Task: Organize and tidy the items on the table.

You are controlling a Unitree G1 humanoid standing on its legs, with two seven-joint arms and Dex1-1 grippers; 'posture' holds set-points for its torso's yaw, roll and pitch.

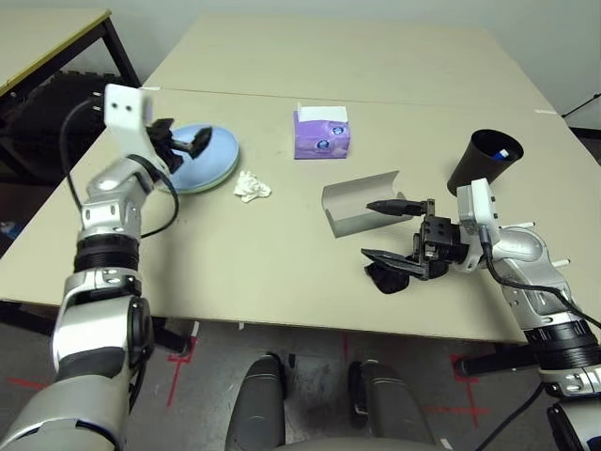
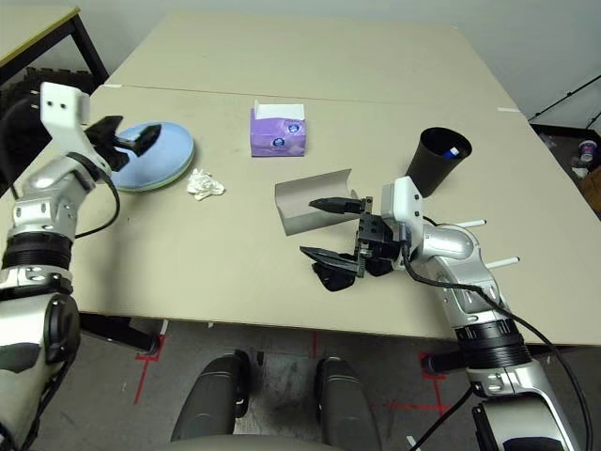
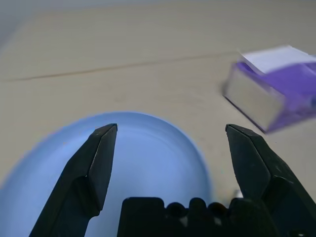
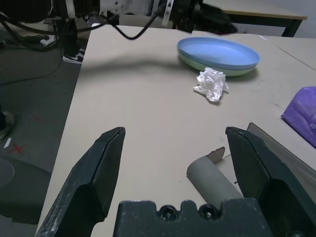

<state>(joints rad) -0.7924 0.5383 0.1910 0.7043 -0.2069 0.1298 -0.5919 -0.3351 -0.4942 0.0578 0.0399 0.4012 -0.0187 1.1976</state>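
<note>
The tabletop (image 1: 282, 272) is wide, beige and matte, and carries everything. At its far left lie the stacked plates (image 1: 218, 162), a light blue one on a pale green one; they look stiff, smooth and likely slippery, so a pinch across the rim seems the safest hold. The left claw (image 1: 178, 141) hangs over them with its fingers spread wide and nothing between them. The purple tissue box (image 1: 322, 133) stands at far centre. Near centre-right lies the grey glasses case (image 1: 352, 205), open and curved, seemingly rigid and light; its thin upright wall looks like the place to take it. The black cup (image 1: 484, 160) stands upright at far right, light and hard, best gripped across its rim. The right claw (image 1: 390, 230) sits just beside the case, jaws wide apart and empty. Under it rest the black sunglasses (image 1: 383, 276), probably fragile at the hinges, so the bridge is a better grip. The crumpled tissue (image 1: 252, 187) lies just beside the plates, soft and nearly weightless; any pinch should do.
</note>
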